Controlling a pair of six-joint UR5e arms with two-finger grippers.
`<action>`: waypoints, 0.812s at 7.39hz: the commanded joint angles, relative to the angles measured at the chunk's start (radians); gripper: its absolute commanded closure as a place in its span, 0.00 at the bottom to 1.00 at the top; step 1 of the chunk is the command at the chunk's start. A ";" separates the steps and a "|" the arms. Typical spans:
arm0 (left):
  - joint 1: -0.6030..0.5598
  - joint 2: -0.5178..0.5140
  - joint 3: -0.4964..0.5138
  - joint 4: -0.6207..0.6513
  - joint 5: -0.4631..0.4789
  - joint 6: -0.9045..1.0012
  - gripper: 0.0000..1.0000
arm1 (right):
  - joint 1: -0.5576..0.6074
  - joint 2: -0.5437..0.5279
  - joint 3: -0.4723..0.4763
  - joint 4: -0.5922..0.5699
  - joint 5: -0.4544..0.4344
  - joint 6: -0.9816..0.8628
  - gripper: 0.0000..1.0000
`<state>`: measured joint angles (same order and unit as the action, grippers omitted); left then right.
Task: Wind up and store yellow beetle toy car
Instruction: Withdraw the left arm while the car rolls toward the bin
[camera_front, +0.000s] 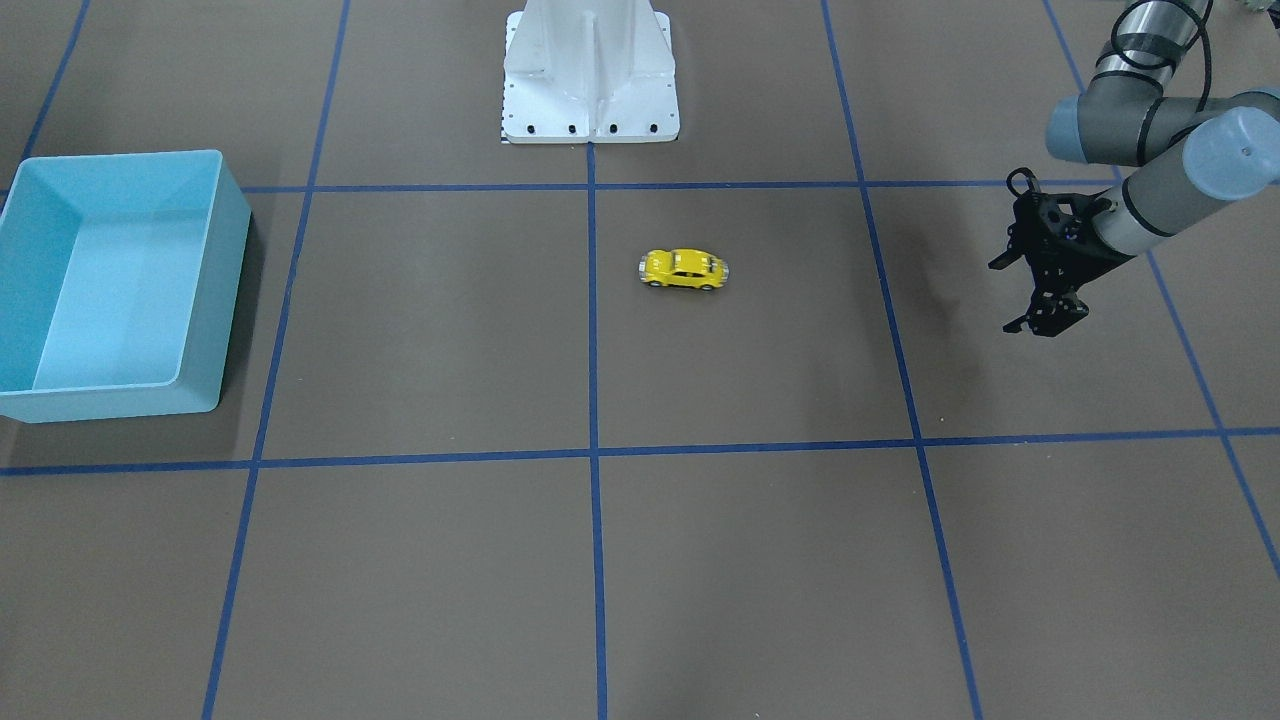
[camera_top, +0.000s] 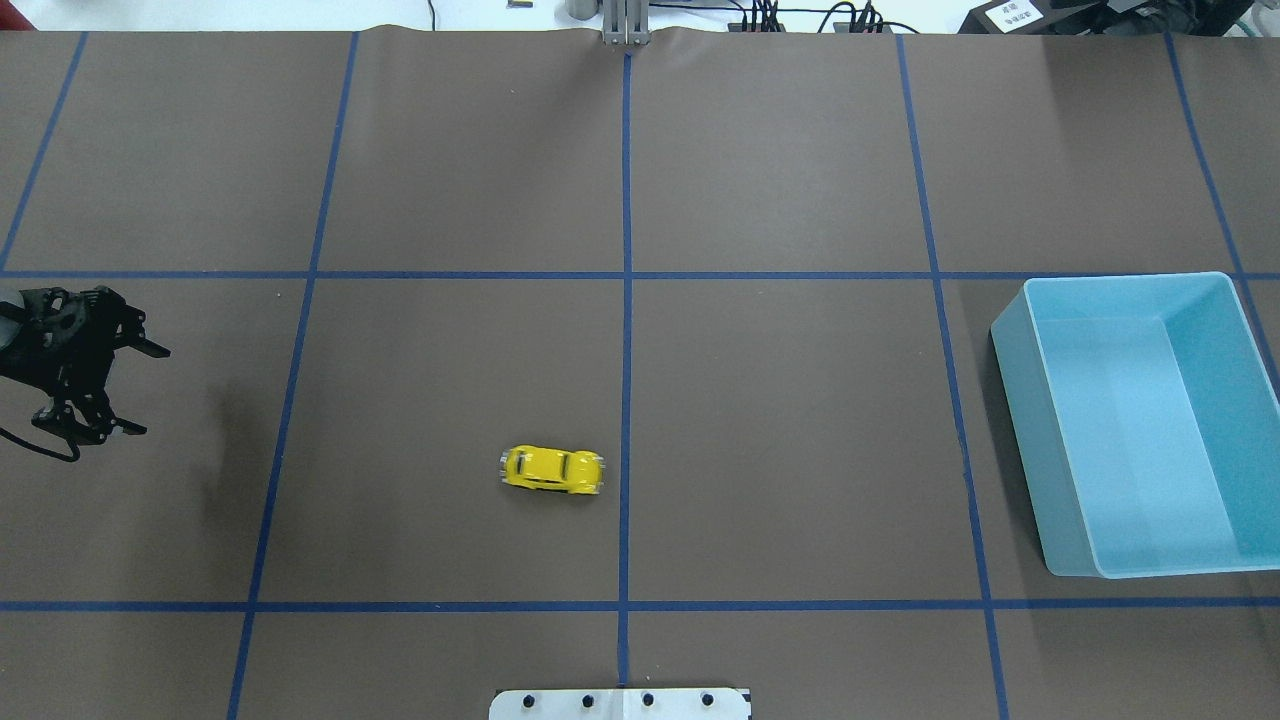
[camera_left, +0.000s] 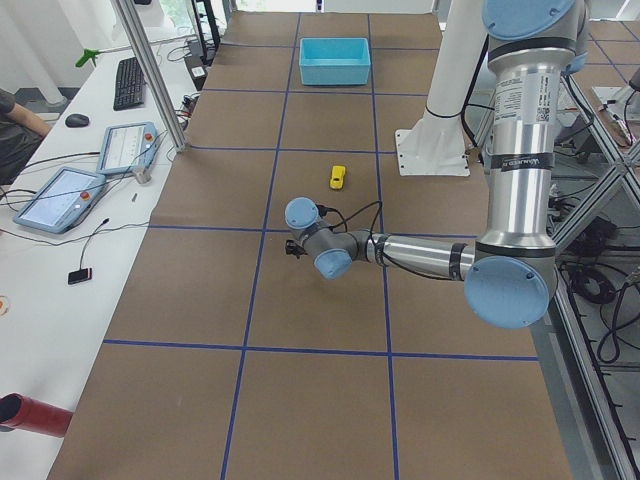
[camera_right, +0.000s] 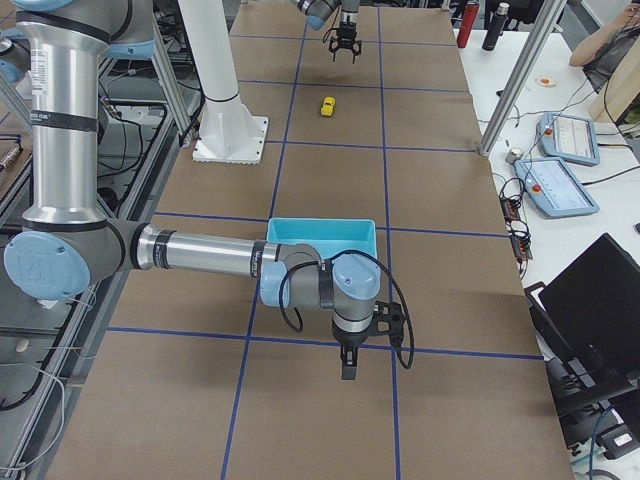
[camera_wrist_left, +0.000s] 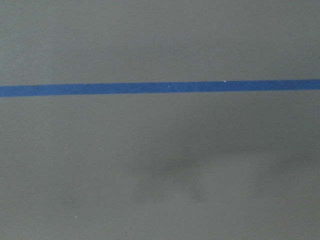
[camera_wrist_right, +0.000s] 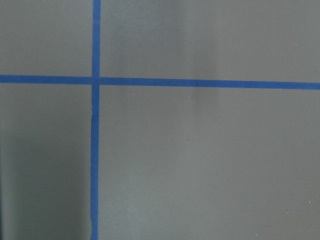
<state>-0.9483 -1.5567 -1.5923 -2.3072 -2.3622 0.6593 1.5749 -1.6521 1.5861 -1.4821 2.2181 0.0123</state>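
The yellow beetle toy car (camera_front: 684, 269) stands on its wheels on the brown table, near the middle line; it also shows in the overhead view (camera_top: 552, 469). The light blue bin (camera_top: 1015, 420) is empty and stands far off on my right side (camera_front: 230, 290). My left gripper (camera_top: 145, 392) hangs open and empty above the table's left end, well away from the car (camera_front: 1005, 297). My right gripper (camera_right: 349, 368) shows only in the exterior right view, beyond the bin's outer side; it is open. Both wrist views show only bare table and blue tape.
The white robot base (camera_front: 590, 90) stands at the table's robot-side edge, behind the car. Blue tape lines (camera_top: 627, 400) divide the table into squares. Tablets and a keyboard (camera_left: 130, 82) lie on a side bench past the far edge.
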 joint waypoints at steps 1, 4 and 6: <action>-0.050 0.001 0.000 0.055 -0.002 -0.004 0.00 | 0.000 0.000 -0.002 0.000 0.000 0.000 0.01; -0.186 -0.002 0.000 0.211 -0.005 -0.006 0.00 | 0.000 0.000 -0.002 -0.001 0.000 0.000 0.01; -0.274 0.000 -0.002 0.316 -0.005 -0.009 0.00 | 0.000 0.000 -0.002 0.000 0.000 0.000 0.01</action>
<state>-1.1661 -1.5582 -1.5932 -2.0621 -2.3669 0.6517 1.5754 -1.6521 1.5846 -1.4822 2.2181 0.0123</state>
